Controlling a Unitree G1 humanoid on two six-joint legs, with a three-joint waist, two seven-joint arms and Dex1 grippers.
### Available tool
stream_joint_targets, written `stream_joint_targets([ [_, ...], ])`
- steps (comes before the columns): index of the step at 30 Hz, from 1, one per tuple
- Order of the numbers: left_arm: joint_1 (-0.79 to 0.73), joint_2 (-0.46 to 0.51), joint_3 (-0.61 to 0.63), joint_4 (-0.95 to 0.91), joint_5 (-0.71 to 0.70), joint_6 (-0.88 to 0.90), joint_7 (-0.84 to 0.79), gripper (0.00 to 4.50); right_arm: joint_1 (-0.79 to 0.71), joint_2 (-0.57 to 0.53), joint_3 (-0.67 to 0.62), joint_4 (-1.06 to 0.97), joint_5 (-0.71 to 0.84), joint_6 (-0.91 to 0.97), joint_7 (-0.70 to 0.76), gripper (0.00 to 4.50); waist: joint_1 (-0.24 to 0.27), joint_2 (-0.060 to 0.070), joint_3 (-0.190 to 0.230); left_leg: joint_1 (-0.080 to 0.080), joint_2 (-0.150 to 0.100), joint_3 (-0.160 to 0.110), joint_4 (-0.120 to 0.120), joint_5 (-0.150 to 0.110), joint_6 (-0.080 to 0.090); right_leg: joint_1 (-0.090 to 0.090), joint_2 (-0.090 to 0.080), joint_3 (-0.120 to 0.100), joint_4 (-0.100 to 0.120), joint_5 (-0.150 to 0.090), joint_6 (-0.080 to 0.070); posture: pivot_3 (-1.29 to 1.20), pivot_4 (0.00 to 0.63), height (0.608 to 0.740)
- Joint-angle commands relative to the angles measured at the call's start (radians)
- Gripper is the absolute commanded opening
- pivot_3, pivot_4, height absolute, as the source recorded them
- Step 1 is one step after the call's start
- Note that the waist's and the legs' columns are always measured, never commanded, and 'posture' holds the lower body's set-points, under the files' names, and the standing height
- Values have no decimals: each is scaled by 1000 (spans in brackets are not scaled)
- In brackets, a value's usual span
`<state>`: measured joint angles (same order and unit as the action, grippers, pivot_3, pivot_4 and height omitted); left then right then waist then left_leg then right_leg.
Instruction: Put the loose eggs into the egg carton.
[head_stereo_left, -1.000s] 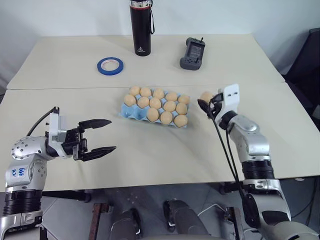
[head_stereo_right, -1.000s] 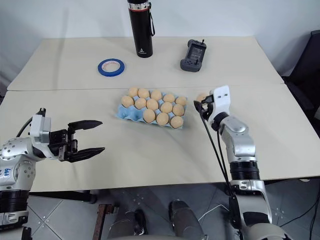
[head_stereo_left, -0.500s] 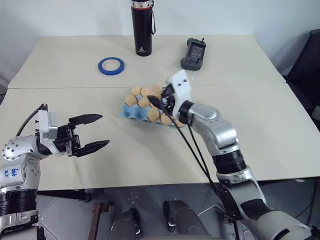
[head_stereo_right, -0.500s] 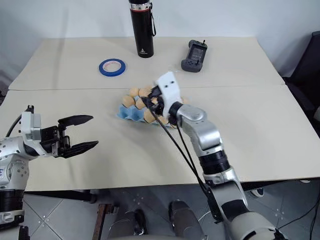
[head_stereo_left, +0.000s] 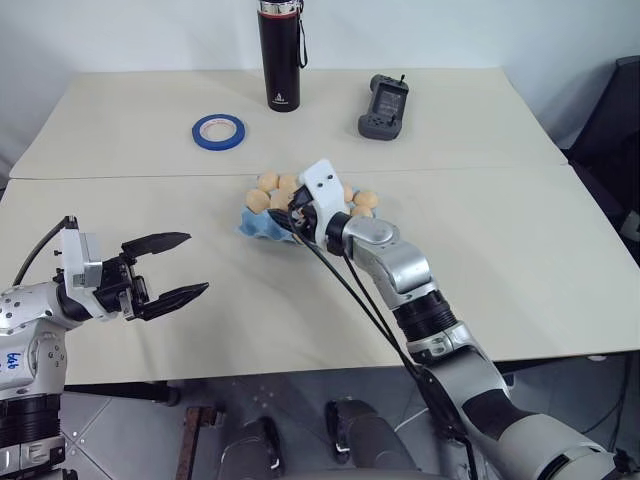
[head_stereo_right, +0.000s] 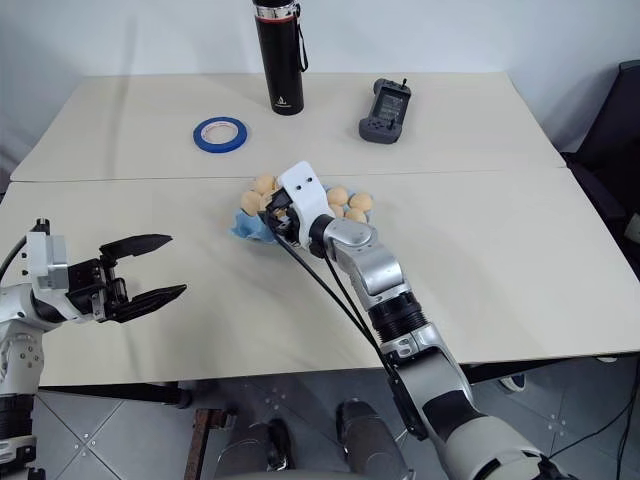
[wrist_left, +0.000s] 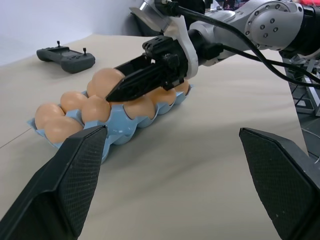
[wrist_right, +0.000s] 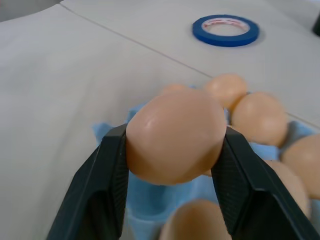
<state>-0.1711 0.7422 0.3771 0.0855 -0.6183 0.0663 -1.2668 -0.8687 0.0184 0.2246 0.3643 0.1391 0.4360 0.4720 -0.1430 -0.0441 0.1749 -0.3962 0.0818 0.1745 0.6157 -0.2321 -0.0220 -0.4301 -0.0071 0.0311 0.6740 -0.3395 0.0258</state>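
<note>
1. Left eye view: The egg carton (head_stereo_left: 262, 226) sits in the middle of the table (head_stereo_left: 520, 250), and it is almost full of eggs. The right gripper (head_stereo_left: 297, 213) reaches over the carton's left end. The left gripper (head_stereo_left: 170, 268) hangs over the table well apart from the carton, its two fingers spread wide with nothing between them. No egg lies loose on the table, so I think the job is nearly done. A black bottle (head_stereo_left: 281, 52), a blue tape ring (head_stereo_left: 219, 130) and a grey remote (head_stereo_left: 385, 104) stand at the far side.

2. Right eye view: This is the same scene from a little to one side. It adds nothing new. From up here the right arm hides its own fingers, so you cannot tell if they grip anything.

3. Left wrist view: This view looks low across the table at the carton's side. The right gripper's black fingers (wrist_left: 131, 82) poke in level, just above the eggs in the cups. The end cup in front of the fingers is hard to see into.

4. Right wrist view: This one shows what the others hide. The right gripper pinches one egg (wrist_right: 174, 135) between its two fingers, touching it on both sides. The egg is not in a cup yet. It hangs over an empty blue cup (wrist_right: 155, 207) at the carton's end. I think dropping this egg in is the last step left.
</note>
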Motion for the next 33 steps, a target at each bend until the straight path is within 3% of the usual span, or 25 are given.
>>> stream_joint_targets([
  [1,1,1,22,-27,-10,-15,8,4500,-32,20,11,-3,-12,-34,21,3511,1,0,0,0,0,0,0,0,0,0,0,0,0,0,0,0,150,740],
  [4,0,-1,20,-24,-10,-17,9,4500,-35,23,9,-5,-15,-38,22,4462,3,0,0,0,0,0,0,0,0,0,0,0,-1,0,0,0,150,740],
  [13,0,-7,22,-21,-6,-26,24,4500,-20,-19,-5,-78,1,-20,76,4462,2,0,0,0,0,0,-1,0,0,0,0,0,-1,0,0,0,150,740],
  [18,-2,-34,60,-44,27,-71,143,4500,91,-147,-44,-289,97,-21,238,4462,8,0,0,-1,0,-1,-1,-1,0,0,0,-1,-3,0,0,0,150,740],
  [23,22,-64,104,-133,66,-96,302,4500,173,-270,-101,-363,155,-29,320,4462,12,0,0,-2,0,-1,-1,-1,2,1,0,-1,-6,1,2,0,150,740],
  [29,158,-108,195,-300,66,-71,465,4500,266,-393,-196,-391,242,-76,448,4462,6,0,0,-2,0,-1,-2,-1,1,1,1,-1,-6,1,2,0,150,740],
  [33,337,-176,306,-416,90,-73,578,4500,381,-557,-223,-364,294,-162,697,4462,11,-1,0,-1,0,-1,-2,-3,3,3,0,-1,-11,0,3,0,150,740],
])
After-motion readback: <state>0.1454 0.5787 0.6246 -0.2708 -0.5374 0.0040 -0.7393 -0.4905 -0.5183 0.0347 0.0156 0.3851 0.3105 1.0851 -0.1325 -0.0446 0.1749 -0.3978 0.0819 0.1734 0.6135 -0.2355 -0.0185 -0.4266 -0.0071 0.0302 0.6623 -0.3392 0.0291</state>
